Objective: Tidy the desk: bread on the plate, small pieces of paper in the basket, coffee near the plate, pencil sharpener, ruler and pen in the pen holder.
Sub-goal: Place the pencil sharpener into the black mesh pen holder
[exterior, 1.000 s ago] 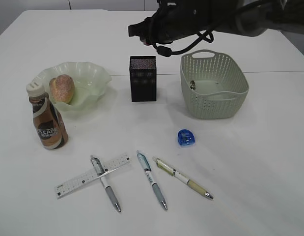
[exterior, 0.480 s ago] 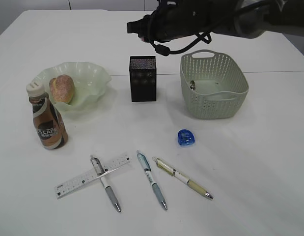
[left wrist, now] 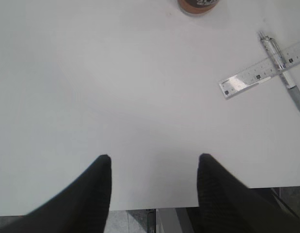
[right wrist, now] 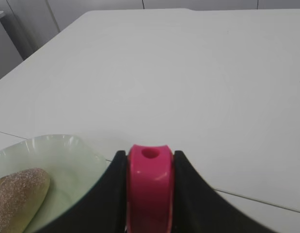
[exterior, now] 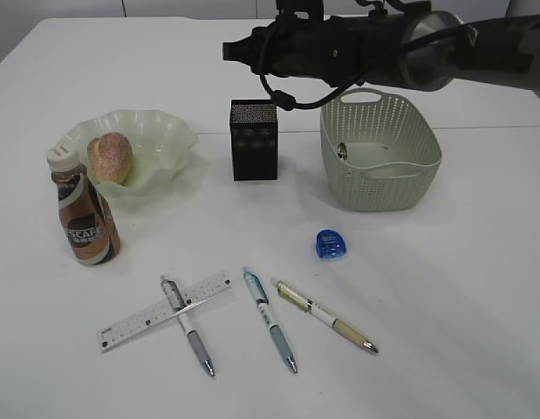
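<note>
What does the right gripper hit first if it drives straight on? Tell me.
Nothing, as far as shown: the right gripper, shut on the pink sharpener, points over bare table; the plate lies low and left of that line, though depth is unclear.

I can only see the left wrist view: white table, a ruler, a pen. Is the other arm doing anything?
Observer: Yes. The right gripper is shut on a pink sharpener.
Operator: Where is that arm?
Observer: In the exterior view, it reaches across the far side, its tip up above the black holder.
Operator: Is there anything else to pick up that I'm missing?
Observer: A blue sharpener lies in front of the basket.
</note>
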Motion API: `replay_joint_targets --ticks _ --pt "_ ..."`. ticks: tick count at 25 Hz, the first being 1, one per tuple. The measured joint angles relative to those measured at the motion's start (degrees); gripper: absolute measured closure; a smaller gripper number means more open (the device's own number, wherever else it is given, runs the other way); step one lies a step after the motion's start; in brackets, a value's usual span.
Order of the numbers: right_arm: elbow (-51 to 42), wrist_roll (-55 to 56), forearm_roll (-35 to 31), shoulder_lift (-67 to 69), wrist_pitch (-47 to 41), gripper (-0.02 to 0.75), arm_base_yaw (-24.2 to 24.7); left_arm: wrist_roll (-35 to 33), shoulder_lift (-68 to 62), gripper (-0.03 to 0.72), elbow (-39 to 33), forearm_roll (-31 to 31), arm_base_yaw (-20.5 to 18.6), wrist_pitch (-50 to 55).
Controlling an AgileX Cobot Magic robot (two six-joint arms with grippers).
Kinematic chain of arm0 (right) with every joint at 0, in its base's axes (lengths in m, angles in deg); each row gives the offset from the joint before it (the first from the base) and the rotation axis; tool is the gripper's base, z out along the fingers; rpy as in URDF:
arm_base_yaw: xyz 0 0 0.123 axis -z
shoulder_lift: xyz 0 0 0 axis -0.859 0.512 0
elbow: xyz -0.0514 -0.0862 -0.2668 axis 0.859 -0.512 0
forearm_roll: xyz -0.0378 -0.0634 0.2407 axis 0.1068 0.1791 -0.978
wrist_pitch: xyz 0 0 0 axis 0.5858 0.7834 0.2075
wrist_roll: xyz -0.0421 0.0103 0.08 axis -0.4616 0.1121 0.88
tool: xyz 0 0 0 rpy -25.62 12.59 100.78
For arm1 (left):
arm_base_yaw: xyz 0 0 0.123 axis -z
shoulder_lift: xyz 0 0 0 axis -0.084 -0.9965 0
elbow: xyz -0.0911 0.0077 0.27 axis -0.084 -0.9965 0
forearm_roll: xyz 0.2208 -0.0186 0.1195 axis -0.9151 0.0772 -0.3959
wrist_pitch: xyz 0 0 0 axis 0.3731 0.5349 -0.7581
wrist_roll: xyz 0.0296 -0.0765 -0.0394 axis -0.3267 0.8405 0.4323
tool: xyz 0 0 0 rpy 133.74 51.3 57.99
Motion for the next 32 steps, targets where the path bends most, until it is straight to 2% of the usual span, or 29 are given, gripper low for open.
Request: replay_joint_targets --ticks 32 --pt "0.0 0.0 0.24 5.27 0.3 0.557 0.0 0.0 0.0 0.292 0.0 -0.1 0.0 0.09"
